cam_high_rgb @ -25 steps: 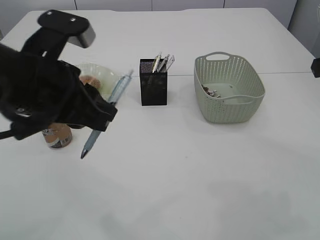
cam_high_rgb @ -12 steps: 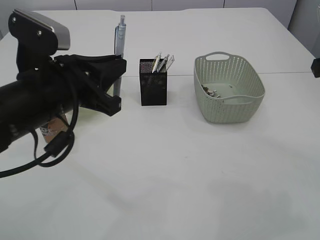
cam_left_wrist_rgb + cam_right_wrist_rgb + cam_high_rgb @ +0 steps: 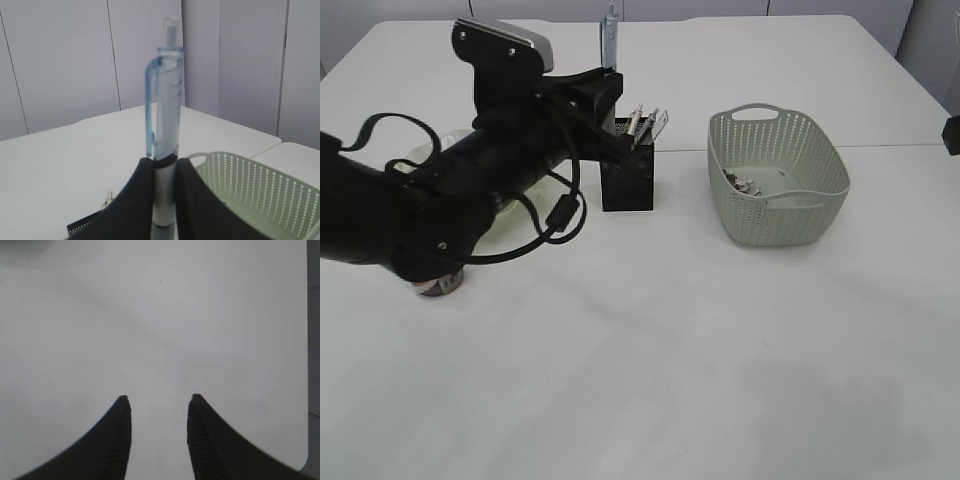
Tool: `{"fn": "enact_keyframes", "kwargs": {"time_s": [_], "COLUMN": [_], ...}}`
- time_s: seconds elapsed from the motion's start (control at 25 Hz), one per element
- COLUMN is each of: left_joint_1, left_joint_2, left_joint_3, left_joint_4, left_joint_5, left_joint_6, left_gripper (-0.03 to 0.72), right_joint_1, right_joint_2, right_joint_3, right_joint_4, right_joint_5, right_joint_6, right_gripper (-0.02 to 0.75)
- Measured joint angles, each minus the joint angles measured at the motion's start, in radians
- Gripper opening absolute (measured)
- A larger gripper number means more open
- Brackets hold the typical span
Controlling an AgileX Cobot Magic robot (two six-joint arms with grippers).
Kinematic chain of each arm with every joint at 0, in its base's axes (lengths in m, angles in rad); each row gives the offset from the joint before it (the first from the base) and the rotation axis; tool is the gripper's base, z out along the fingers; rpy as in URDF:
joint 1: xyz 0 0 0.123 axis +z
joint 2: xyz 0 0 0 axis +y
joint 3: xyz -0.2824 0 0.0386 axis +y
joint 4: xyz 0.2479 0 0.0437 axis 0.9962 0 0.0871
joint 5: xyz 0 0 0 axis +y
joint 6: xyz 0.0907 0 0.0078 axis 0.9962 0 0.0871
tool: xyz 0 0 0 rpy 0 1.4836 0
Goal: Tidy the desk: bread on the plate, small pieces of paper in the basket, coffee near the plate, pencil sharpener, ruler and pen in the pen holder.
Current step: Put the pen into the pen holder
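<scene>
At the far left of the exterior view, the coffee (image 3: 440,284) shows only as its lower part below the left arm (image 3: 430,205), standing on the desk (image 3: 650,380). Just behind the arm a sliver of the plate (image 3: 448,140) is visible; what lies on it is hidden by the arm. The left gripper (image 3: 610,88) reaches toward the middle and is clenched on 1 pen (image 3: 610,35), held upright, with its top rising above the pen holder (image 3: 627,180). Whether the pen's tip is already inside the holder cannot be told, since the gripper covers it. The pen holder carries several silvery items (image 3: 645,124) sticking out of its top; their exact count is unclear. To the right stands 1 basket (image 3: 778,178) with small pieces of paper (image 3: 742,185) lying on its floor near the left end. The left wrist view adds what the exterior view lacks: the pen (image 3: 165,115) is pale blue and translucent, with a clip on its left side, pinched between 2 dark fingers (image 3: 130,200), with the basket's rim (image 3: 250,180) at lower right and a corner of the pen holder (image 3: 85,227) at lower left. The right wrist view shows only the right gripper (image 3: 159,412), its jaws apart and holding nothing, over bare desk (image 3: 150,315); in the exterior view the right arm appears at most as a dark bit at the right edge.
</scene>
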Motion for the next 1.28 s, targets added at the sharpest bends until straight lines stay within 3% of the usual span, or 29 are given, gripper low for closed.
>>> {"fn": "enact_keyframes", "kwargs": {"time_s": [0.56, 0.8, 1.28], "left_joint_1": [0.033, 0.075, 0.078], "left_joint_2": [0.208, 0.233, 0.277], "left_joint_3": [-0.361, -0.422, -0.522], "left_joint_4": [0.0, 0.019, 0.075], "left_joint_5": [0.107, 0.199, 0.236], "left_joint_6": [-0.027, -0.082, -0.105], "left_gripper": [0.064, 0.064, 0.065], "right_joint_1": [0.0, 0.0, 0.0], "right_joint_2": [0.0, 0.0, 0.0], "right_joint_3": [0.0, 0.0, 0.0], "right_joint_4": [0.0, 0.0, 0.0], "right_joint_5": [0.0, 0.0, 0.0], "right_joint_6": [0.0, 0.0, 0.0], "right_gripper": [0.309, 0.309, 0.309]}}
